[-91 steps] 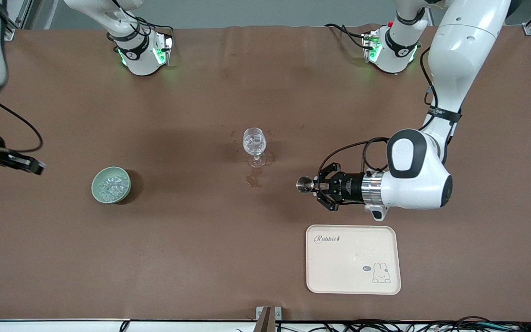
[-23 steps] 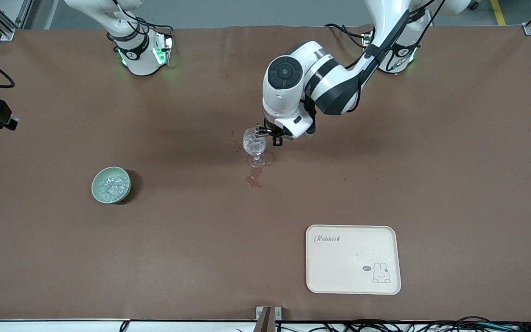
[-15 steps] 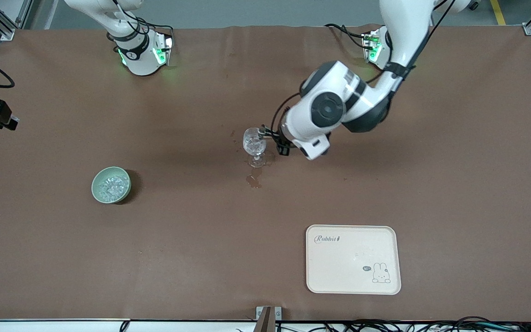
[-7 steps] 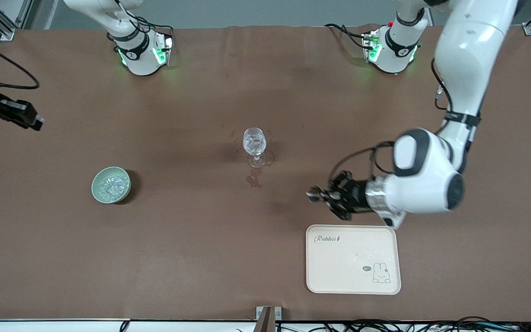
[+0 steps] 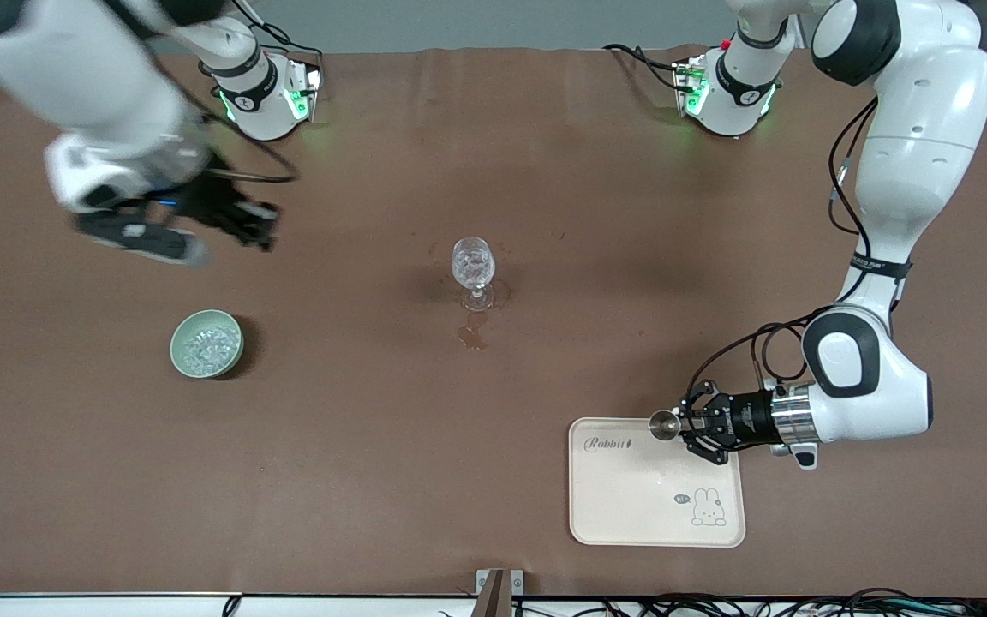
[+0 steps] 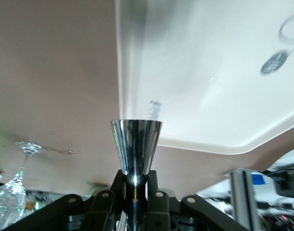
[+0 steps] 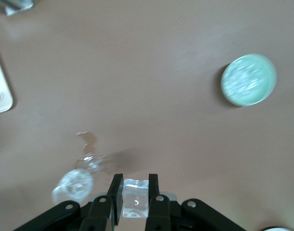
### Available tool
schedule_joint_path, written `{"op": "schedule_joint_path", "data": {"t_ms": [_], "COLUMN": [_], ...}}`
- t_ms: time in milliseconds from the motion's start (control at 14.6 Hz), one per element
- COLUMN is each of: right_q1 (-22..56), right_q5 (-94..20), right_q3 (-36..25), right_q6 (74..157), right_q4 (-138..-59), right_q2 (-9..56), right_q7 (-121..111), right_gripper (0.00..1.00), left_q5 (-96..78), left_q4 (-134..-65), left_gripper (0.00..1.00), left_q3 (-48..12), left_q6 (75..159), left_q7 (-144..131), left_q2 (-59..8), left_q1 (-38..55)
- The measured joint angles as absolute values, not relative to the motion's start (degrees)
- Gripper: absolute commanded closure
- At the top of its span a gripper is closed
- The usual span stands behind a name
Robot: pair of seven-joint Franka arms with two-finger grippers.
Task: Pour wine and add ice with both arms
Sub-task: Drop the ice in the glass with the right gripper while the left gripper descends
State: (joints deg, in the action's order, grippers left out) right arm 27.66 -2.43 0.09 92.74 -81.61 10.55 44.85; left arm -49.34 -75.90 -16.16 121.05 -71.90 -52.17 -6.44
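Left pincer (image 5: 680,426) over tray (image 5: 631,514) corner, clamped on jigger (image 5: 663,425); right pincer (image 7: 133,185) above worktop (image 5: 493,428), gripping ice (image 7: 135,198).

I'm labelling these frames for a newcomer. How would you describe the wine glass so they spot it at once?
Start at the brown table and look to its middle, between the pale green bowl and the cream tray. The wine glass stands there alone and upright, with a small dark stain just nearer the front camera. It is the only clear, stemmed thing.
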Motion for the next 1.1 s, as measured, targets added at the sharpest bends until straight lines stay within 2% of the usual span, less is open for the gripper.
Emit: {"op": "schedule_joint_path", "data": {"t_ms": [342,684,753,821,890,958,1095], "right_q1": [37.66,41.37,41.76,42.13,42.49,42.78,43.22], "right_q5": [-2.40,-2.38,-2.38,-2.38,-2.38,-2.38,-2.38], "right_q3": [0.01,-0.06,-0.07,-0.07,-0.07,-0.07,-0.08], "right_q6": [99.06,100.68,101.07,101.50,101.79,101.99,102.82], "right_q4": [-81.80,-81.79,-81.79,-81.79,-81.79,-81.79,-81.79], "right_q2": [18.60,22.94,23.59,24.19,24.77,25.28,26.15], "right_q7": [54.51,57.00,57.41,57.79,57.95,58.02,58.08], "right_gripper": [1.00,1.00,1.00,1.00,1.00,0.99,0.99], "left_q5": [-57.10,-62.06,-62.97,-63.78,-64.30,-64.34,-64.34], "left_q4": [-75.71,-75.45,-75.44,-75.44,-75.44,-75.44,-75.44], "left_gripper": [0.99,0.98,0.82,0.62,0.48,0.39,0.31], "left_q3": [-16.26,-16.47,-16.47,-16.47,-16.47,-16.45,-16.44], "left_q6": [121.00,120.44,120.44,120.43,120.39,120.41,120.43], "left_q7": [-62.66,-56.23,-56.05,-55.96,-55.87,-55.83,-55.80], "left_q2": [-57.34,-59.64,-59.84,-60.02,-60.14,-60.22,-60.41], "left_q1": [-10.19,-11.49,-11.60,-11.69,-11.77,-11.81,-11.80]}}
